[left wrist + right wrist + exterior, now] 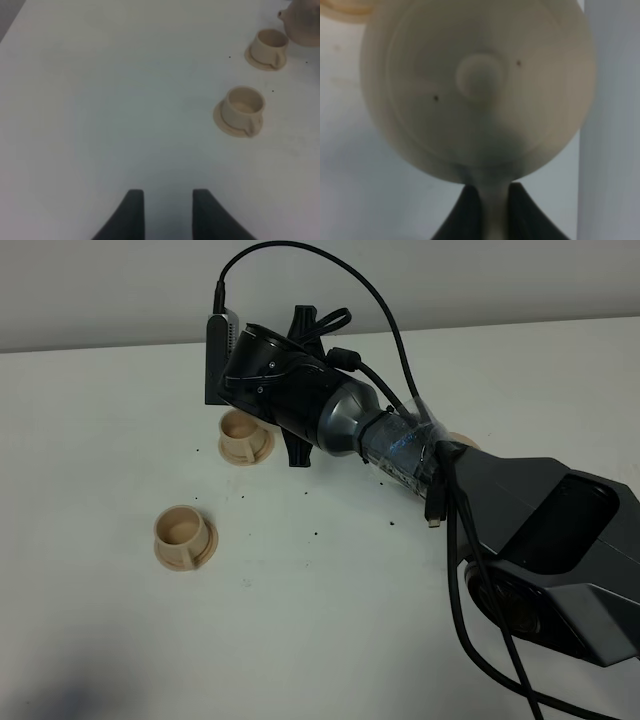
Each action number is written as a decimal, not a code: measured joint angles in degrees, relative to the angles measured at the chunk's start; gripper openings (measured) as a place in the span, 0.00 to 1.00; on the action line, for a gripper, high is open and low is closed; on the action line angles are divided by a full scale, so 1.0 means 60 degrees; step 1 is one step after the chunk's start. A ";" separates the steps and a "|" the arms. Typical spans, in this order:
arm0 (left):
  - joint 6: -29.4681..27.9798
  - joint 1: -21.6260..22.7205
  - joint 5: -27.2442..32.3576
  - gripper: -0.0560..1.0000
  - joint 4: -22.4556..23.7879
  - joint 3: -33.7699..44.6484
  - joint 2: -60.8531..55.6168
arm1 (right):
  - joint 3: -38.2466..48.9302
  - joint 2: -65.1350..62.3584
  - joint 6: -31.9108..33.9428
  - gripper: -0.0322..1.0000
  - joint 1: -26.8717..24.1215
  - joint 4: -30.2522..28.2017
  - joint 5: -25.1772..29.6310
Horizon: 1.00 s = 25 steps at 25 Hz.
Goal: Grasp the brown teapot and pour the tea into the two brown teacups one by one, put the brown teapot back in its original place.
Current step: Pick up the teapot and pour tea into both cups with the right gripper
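A plain white table (pixel 330 640) under a pale wall carries the whole scene. At the far left, the left claw (pixel 167 196) is kept released, its two dark fingers apart with nothing between them. It is parked well back from the crockery, presumably so that the pouring side is left free. Ahead of that claw and off to one side, the nearer brown teacup (pixel 243 107) and the farther brown teacup (pixel 268 46) are set upright and apart, mouths up to receive tea. Just beyond the farther one, the brown teapot (pixel 479 85) is found, its short spout brought close beside that cup, which is judged to be the first pour being lined up. The right claw (pixel 495 200) is clenched on the teapot's loop handle (pixel 495 222), the domed lid and knob (pixel 479 75) being presented to the wrist camera. The handle is likely gripped so that the pot can be tipped toward its spout. Whether the pot is lifted off the table cannot be told, as it is hidden beneath the right arm (pixel 300 405) in the high view. Behind the right claw, a sliver of the flat tan saucer (pixel 463 442) is seen, left bare for the return.
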 joint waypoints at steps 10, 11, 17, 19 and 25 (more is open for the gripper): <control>0.0000 0.0000 0.0000 0.32 0.0000 0.0000 0.0000 | 0.0000 0.0186 -0.0367 0.16 0.0036 -0.0520 -0.0020; 0.0000 0.0000 0.0000 0.32 0.0000 0.0000 0.0000 | 0.0000 0.0189 -0.0375 0.16 0.0043 -0.0604 -0.0020; 0.0000 0.0000 0.0000 0.32 0.0000 0.0000 0.0000 | 0.0000 0.0189 -0.0659 0.16 0.0043 -0.0799 -0.0027; 0.0000 0.0000 0.0000 0.32 0.0000 0.0000 0.0000 | 0.0000 0.0189 -0.0825 0.16 0.0043 -0.0817 -0.0027; 0.0000 0.0000 0.0000 0.32 0.0000 0.0000 0.0000 | 0.0000 0.0189 -0.1415 0.16 0.0043 -0.0837 -0.0070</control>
